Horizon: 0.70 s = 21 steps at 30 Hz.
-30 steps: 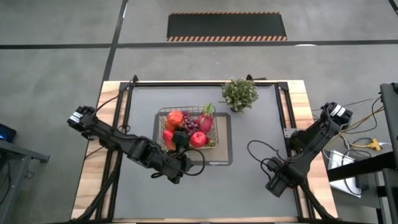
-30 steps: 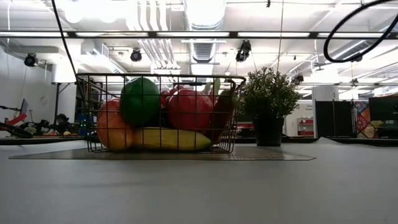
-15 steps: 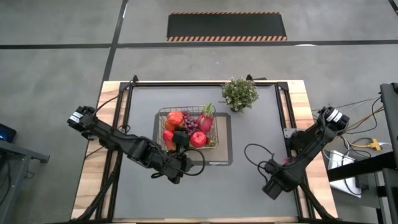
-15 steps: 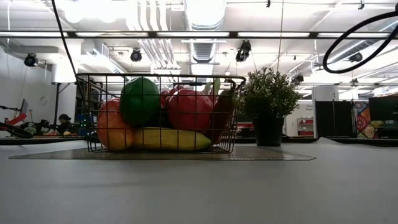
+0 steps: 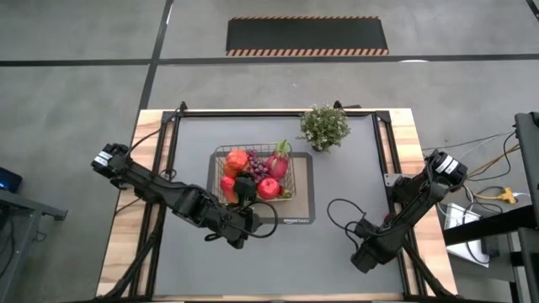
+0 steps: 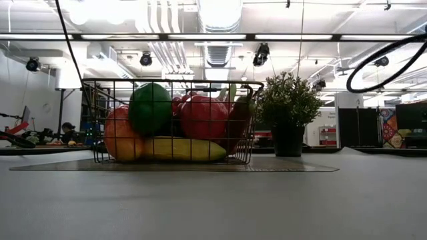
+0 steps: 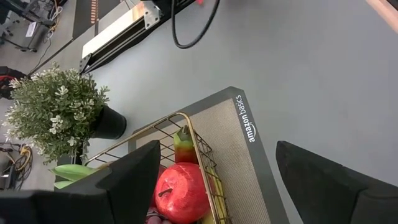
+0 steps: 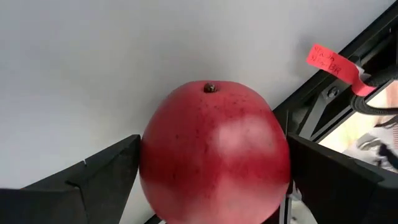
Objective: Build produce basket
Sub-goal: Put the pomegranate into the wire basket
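Right gripper (image 8: 214, 180) at counter's (image 5: 337, 252) front right, shifted slightly nearer front and inward versus a second ago; jaws spread wide either side of red apple (image 8: 214, 155), contact unclear. Left gripper (image 5: 238, 238) unmoved just in front of basket (image 5: 216, 155), jaws released, empty. Basket unchanged on mat (image 5: 305, 215) at counter centre, full of produce (image 5: 257, 172); potted plant (image 5: 325, 126) behind it.

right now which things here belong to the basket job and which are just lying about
Job: basket, produce in it, red apple between the right gripper fingers.
Lying about: potted plant, mat, cables.
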Motion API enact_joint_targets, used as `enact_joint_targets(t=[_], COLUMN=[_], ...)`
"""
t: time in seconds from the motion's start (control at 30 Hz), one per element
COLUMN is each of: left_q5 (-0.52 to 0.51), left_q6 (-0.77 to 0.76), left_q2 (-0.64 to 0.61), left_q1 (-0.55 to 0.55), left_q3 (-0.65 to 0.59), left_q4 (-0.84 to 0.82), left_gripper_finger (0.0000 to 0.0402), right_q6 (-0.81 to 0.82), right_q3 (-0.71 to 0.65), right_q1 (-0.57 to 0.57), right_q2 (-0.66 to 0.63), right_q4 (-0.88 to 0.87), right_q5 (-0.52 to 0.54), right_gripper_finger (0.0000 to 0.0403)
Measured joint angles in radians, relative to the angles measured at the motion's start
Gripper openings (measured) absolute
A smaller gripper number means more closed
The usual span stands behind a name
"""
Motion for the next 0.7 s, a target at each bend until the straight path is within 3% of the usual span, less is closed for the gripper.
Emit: enact_joint_targets(t=[0.27, 0.43, 0.53, 0.7], left_q5=[0.000, 0.000, 0.000, 0.000], left_q6=[0.000, 0.000, -0.001, -0.002], left_q2=[0.000, 0.000, 0.000, 0.000], left_q1=[0.000, 0.000, 0.000, 0.000], left_q3=[0.000, -0.001, -0.007, -0.013], left_q4=[0.000, 0.000, 0.002, 0.011], left_gripper_finger=[0.0299, 0.0299, 0.0299, 0.0300], right_q6=[-0.036, -0.034, -0.032, -0.081], right_q3=[0.001, 0.000, 0.000, 0.000], right_q1=[-0.001, -0.003, -0.015, -0.063], right_q2=[0.016, -0.032, -0.075, -0.164], right_q4=[0.009, 0.049, 0.110, 0.277], right_q5=[-0.009, 0.026, 0.112, 0.341], right_gripper_finger=[0.0317, 0.0314, 0.0315, 0.0314])
